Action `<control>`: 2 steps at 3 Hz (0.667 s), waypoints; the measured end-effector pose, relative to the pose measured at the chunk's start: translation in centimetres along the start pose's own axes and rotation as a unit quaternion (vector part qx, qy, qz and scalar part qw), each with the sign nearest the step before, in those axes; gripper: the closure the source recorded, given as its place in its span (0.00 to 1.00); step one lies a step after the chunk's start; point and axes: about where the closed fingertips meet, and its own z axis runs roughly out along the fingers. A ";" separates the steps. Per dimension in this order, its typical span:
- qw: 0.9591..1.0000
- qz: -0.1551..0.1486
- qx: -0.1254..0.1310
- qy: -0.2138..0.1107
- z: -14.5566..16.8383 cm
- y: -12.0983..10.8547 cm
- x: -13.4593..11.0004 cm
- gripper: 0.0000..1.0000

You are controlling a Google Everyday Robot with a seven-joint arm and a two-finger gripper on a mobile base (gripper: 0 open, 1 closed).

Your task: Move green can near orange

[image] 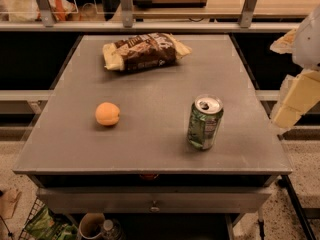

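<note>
Grey bench (150, 84): green can (204, 123) near front-right corner, well apart from orange (107, 114), not yet grasped; end effector (294, 104) beyond right edge, grip open.

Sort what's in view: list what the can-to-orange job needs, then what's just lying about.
For the job:
- green can, upright, front right
- orange, to the can's left, apart from it
- pincer, far right, beyond the can, not touching it

Lying about:
- brown snack bag, at the back
</note>
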 end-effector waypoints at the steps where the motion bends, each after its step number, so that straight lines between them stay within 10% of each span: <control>1: 0.994 0.062 0.006 -0.086 1.2 -0.4 1.8 0.00; 2: 0.982 0.087 -0.004 -0.169 2.4 -0.2 1.4 0.00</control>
